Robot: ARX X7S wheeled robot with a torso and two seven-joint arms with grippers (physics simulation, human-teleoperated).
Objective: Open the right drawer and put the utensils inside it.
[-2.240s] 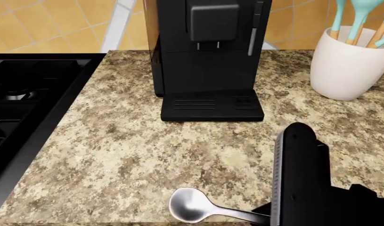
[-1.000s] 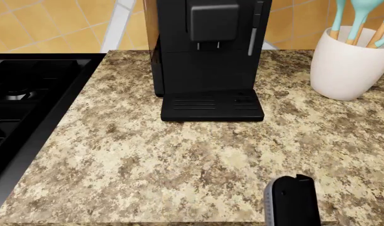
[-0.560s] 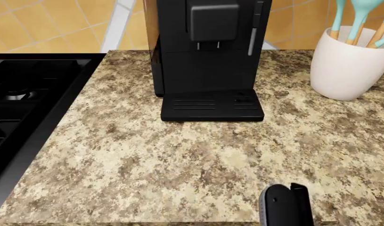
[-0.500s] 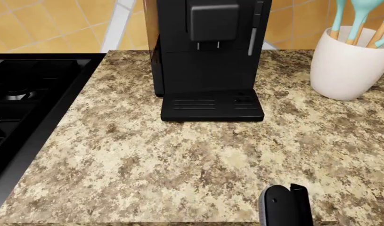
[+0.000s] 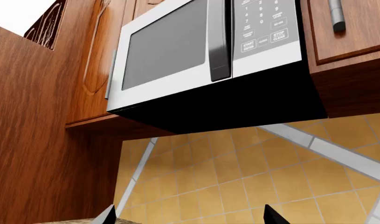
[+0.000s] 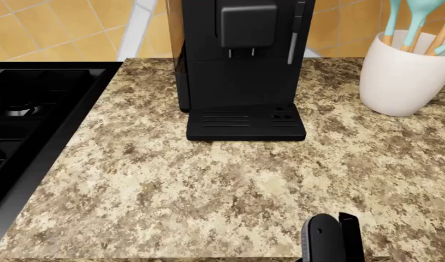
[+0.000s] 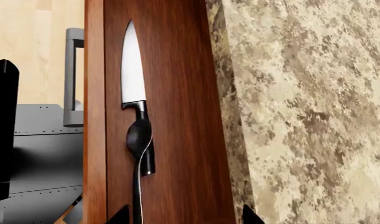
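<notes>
Both utensils lie inside the right drawer, seen from the right wrist camera looking straight down into it. Knife rests lengthwise along the drawer's long run, pale blade pointing away from the right gripper, black handle toward it. Spoon overlaps the knife handle, bowl lying on it, stem trailing back toward the gripper; the two share nearly one long axis, parallel to the countertop edge. Drawer stands pulled out, its silver bar handle on the side away from the granite. Right gripper: fingertips spread apart at the frame's lower margin, nothing between them, hovering above the drawer just short of the spoon's stem. Left gripper also spread and empty, aimed up at the microwave and tiled wall, so well away from the drawer. Judgement: loading looks done; any closing push falls to the right arm, which must shift sideways to the drawer front.
</notes>
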